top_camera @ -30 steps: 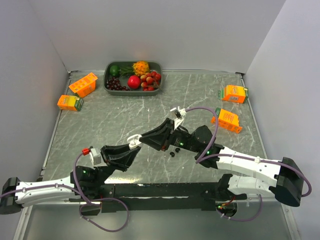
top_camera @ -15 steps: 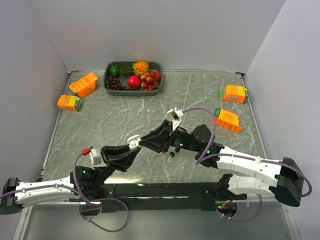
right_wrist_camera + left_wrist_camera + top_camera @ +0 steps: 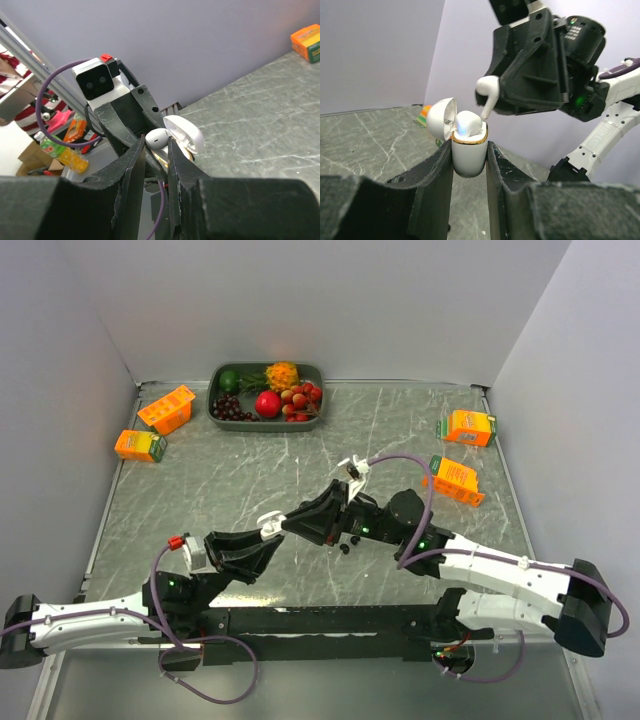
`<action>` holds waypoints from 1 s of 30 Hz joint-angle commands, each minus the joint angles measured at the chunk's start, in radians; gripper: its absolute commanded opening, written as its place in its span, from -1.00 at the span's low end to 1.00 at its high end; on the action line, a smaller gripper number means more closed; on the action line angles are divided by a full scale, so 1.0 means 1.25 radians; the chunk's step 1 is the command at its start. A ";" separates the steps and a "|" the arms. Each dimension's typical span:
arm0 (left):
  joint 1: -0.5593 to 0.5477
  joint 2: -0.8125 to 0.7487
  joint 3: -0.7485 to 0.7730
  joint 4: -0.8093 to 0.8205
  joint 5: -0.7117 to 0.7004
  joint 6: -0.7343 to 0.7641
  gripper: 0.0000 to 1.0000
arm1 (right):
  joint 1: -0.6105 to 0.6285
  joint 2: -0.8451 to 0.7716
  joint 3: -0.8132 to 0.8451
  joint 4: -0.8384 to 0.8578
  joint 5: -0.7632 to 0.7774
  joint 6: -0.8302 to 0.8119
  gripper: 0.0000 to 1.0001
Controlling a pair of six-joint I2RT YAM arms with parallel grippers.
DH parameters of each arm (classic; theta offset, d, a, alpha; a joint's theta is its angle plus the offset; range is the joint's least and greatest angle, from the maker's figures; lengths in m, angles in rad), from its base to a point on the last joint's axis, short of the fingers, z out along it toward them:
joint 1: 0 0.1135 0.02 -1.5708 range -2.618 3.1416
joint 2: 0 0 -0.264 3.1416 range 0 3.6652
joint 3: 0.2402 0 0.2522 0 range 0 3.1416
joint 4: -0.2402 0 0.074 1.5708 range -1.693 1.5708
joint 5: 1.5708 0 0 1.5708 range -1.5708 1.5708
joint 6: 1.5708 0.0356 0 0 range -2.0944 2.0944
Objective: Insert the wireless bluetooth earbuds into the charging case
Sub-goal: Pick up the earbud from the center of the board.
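Observation:
My left gripper (image 3: 469, 150) is shut on the white charging case (image 3: 468, 159) and holds it upright above the table with the lid (image 3: 441, 117) flipped open. One white earbud (image 3: 468, 122) sits in the case, with a blue light glowing on it. My right gripper (image 3: 156, 142) is shut on a second white earbud (image 3: 157, 138). This earbud (image 3: 487, 87) hangs just over the case's open mouth with its stem pointing down at the rim. In the top view the two grippers meet at the case (image 3: 270, 521). Small black earbuds (image 3: 345, 549) lie on the table under the right arm.
A green tray (image 3: 212, 405) of fruit stands at the back. Two orange cartons (image 3: 166, 408) (image 3: 140, 445) lie at the far left. Two more orange cartons (image 3: 468, 427) (image 3: 453, 479) lie at the right. Walls close in the table on three sides.
My right gripper has moved slightly down with the white earbud, closing on the open case. The left gripper has stayed shut on the case and shifted slightly.

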 commanded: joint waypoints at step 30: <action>0.001 -0.154 -0.047 -0.141 -0.063 -0.024 -0.98 | -0.418 0.426 0.155 -0.551 -0.224 0.034 -1.00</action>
